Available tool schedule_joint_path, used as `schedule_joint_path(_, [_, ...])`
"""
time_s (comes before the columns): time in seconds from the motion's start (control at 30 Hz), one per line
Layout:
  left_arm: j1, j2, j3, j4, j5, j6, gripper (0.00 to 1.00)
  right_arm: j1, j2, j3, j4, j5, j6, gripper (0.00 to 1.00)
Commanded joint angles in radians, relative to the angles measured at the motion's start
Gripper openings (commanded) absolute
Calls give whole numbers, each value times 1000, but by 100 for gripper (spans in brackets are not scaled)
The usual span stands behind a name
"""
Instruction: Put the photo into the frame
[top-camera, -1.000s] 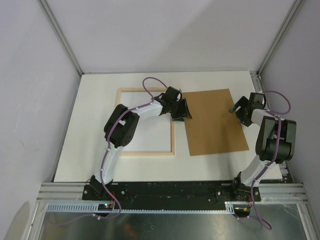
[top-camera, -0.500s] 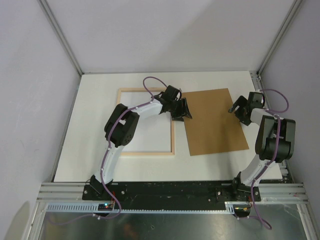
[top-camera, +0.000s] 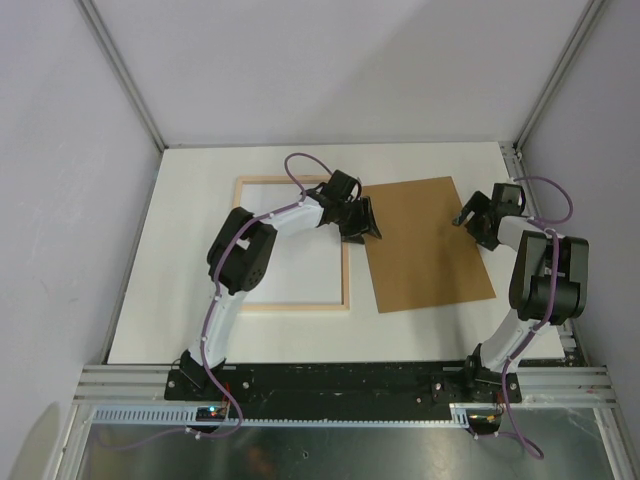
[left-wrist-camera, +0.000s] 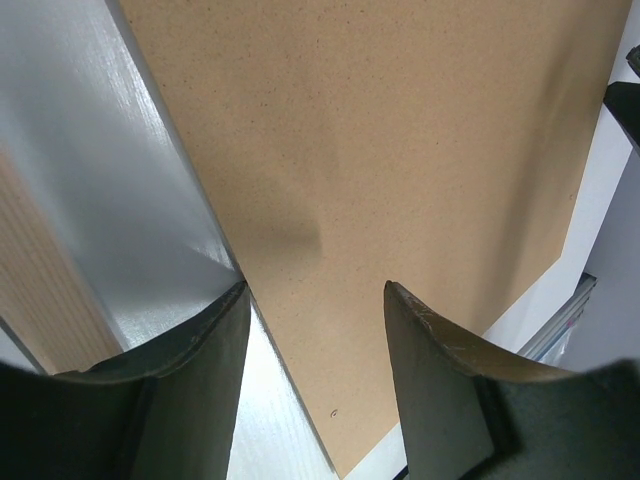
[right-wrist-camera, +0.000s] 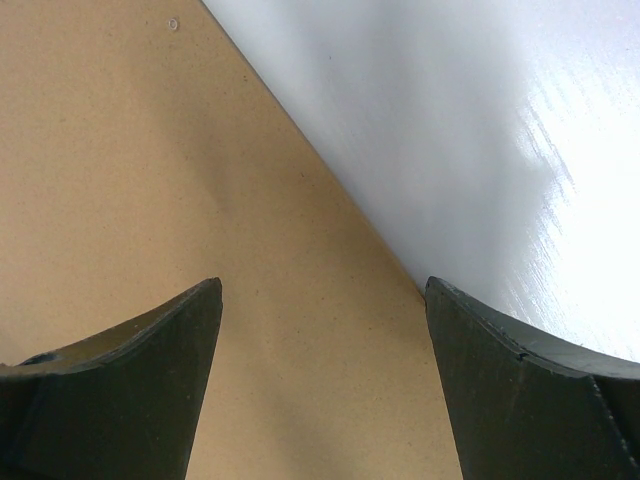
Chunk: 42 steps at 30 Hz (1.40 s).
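The frame (top-camera: 344, 270) lies flat left of centre, pale wood side up, with a white area inside it. The photo, a plain brown panel, lies to the right of the frame. My left gripper (top-camera: 364, 224) is open and low over the photo's left edge, between photo and frame. In the left wrist view (left-wrist-camera: 315, 300) its fingers straddle that edge, with the photo (left-wrist-camera: 400, 150) ahead and the frame's wood (left-wrist-camera: 40, 300) at the left. My right gripper (top-camera: 468, 213) is open over the photo's upper right edge. In the right wrist view (right-wrist-camera: 320, 290) it spans the photo (right-wrist-camera: 150, 200) and the white table (right-wrist-camera: 480, 150).
The white table (top-camera: 200, 180) ends at grey walls at the back and sides, with metal posts in the far corners. A black rail with the arm bases (top-camera: 330, 380) runs along the near edge.
My right gripper has shifted a little farther back and left along the photo's right edge. My left gripper has barely moved. The photo has shifted slightly left; the frame lies as before.
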Motion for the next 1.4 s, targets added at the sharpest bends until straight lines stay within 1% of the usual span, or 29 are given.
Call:
schedule_joint_path(0.0, [-37, -83, 63, 100, 124, -4, 59, 68, 20, -11, -134, -167, 54, 86])
schedule_joint_path(0.83, [-47, -141, 94, 99, 150, 7, 59, 85, 0, -26, -151, -182, 57, 86])
schedule_joint_path(1.13, [-45, -177, 43, 98, 136, 14, 59, 168, -4, -45, -133, -171, 83, 86])
schedule_joint_path(1.37, [-30, -243, -54, 98, 115, 25, 59, 282, 2, -49, -104, -170, 129, 86])
